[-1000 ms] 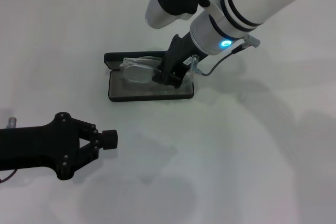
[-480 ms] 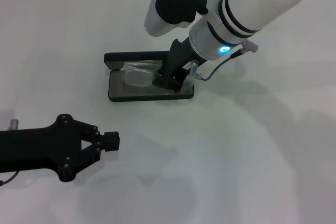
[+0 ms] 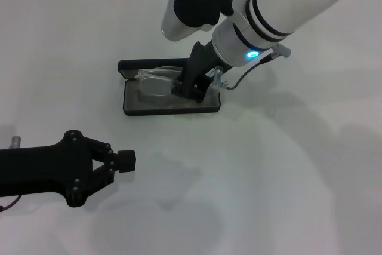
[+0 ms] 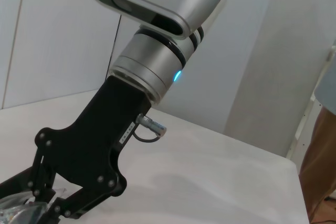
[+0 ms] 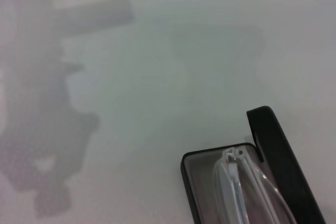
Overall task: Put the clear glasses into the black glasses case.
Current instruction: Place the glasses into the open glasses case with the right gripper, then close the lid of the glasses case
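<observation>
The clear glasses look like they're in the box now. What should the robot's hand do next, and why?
Probably open its jaws and let go. The right gripper is down in the open black glasses case, and the clear glasses already lie over its grey lining. The left gripper waits nearby.

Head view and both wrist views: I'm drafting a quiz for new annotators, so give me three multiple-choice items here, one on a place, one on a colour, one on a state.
1. Where are the transparent plastic wraparound glasses?
A. inside the open case
B. on the bare table
C. in the left gripper

2. What colour is the light on the right arm's wrist?
A. red
B. blue
C. green

3. How is the flat rectangular black hinged glasses case?
A. shut
B. open, lid laid back
C. upside down

Answers: 1 A, the glasses lie over the case's grey lining, with the right gripper down at them and the left gripper apart near the table's front; 2 B, the ring glows blue; 3 B, the lining shows and the lid lies behind the tray.
</observation>
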